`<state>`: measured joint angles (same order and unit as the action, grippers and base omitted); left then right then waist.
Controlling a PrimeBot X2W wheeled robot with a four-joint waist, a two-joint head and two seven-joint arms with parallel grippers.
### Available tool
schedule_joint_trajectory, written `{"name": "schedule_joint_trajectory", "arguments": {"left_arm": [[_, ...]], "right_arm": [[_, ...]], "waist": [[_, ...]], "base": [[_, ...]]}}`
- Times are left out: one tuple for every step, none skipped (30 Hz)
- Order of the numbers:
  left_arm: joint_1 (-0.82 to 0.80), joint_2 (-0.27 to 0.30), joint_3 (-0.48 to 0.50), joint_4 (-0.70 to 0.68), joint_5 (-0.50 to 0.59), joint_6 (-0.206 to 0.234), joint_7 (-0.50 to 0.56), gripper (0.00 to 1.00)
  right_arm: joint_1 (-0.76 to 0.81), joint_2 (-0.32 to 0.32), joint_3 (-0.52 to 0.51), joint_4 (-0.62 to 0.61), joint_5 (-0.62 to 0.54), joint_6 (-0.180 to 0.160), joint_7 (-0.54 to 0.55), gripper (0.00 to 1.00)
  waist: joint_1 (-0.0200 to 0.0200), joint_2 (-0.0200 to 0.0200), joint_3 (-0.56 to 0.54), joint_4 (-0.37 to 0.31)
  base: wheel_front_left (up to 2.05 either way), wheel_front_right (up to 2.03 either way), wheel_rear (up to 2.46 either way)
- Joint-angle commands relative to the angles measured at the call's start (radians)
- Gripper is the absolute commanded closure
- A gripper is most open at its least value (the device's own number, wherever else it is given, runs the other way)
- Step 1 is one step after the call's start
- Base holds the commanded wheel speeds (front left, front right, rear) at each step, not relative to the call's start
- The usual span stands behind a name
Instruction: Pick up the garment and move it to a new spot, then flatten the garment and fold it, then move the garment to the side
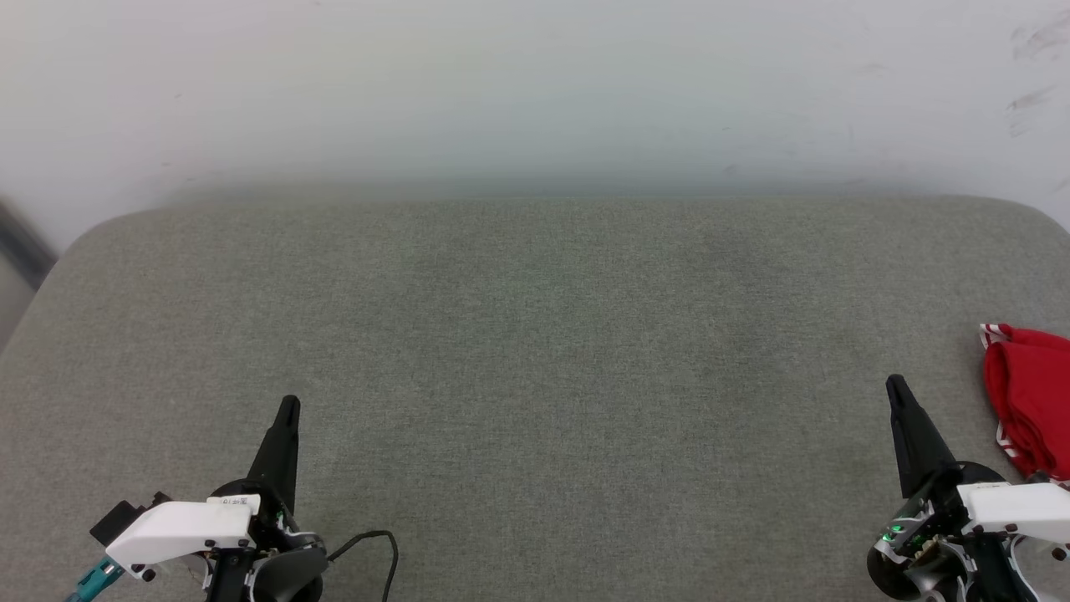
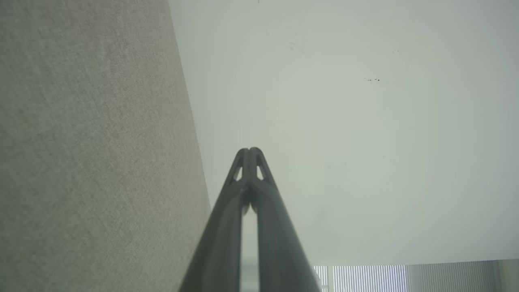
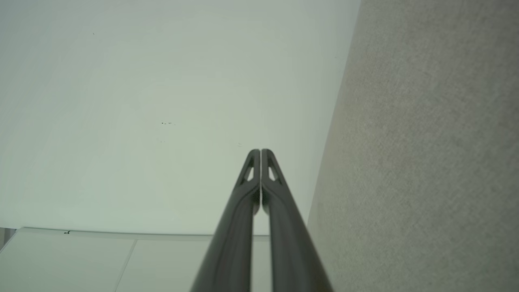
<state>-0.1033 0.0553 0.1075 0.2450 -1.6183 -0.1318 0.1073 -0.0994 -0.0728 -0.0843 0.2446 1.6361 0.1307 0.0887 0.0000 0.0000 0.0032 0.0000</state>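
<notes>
Head view puts the red jersey (image 1: 1032, 401) bunched at the frame's right edge, partly cut off, on the grey cushion (image 1: 535, 351). Reaching half-blind, I could pinch one thin layer or drag it off the side. My left gripper (image 1: 288, 411), lower left, has its fingers pressed together, empty. My right gripper (image 1: 897, 389), lower right near the jersey, is likewise closed on nothing.

I see soft, even, bright light across the grey cushion (image 1: 535, 359). A faint shadow band runs along the cushion's far edge, and the wall (image 1: 535, 84) beyond it looks hazy, washed out.
</notes>
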Motion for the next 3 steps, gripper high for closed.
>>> {"name": "schedule_joint_trajectory", "arguments": {"left_arm": [[-0.009, -0.001, 0.003, 0.001, -0.002, -0.003, 0.004, 1.00], [-0.009, -0.001, 0.004, 0.001, -0.001, -0.003, 0.004, 1.00], [-0.009, -0.001, 0.004, 0.001, -0.001, -0.003, 0.004, 1.00]], "right_arm": [[-0.015, 0.003, -0.001, 0.001, 0.001, 0.000, 0.003, 1.00], [-0.015, 0.003, -0.002, 0.001, 0.000, 0.000, 0.004, 1.00], [-0.015, 0.003, -0.002, 0.001, 0.000, 0.000, 0.004, 1.00]], "waist": [[0.0000, 0.0000, 0.000, 0.000], [0.0000, 0.0000, 0.000, 0.000], [0.0000, 0.0000, 0.000, 0.000]], "base": [[0.00, 0.00, 0.00], [0.00, 0.00, 0.00], [0.00, 0.00, 0.00]]}}
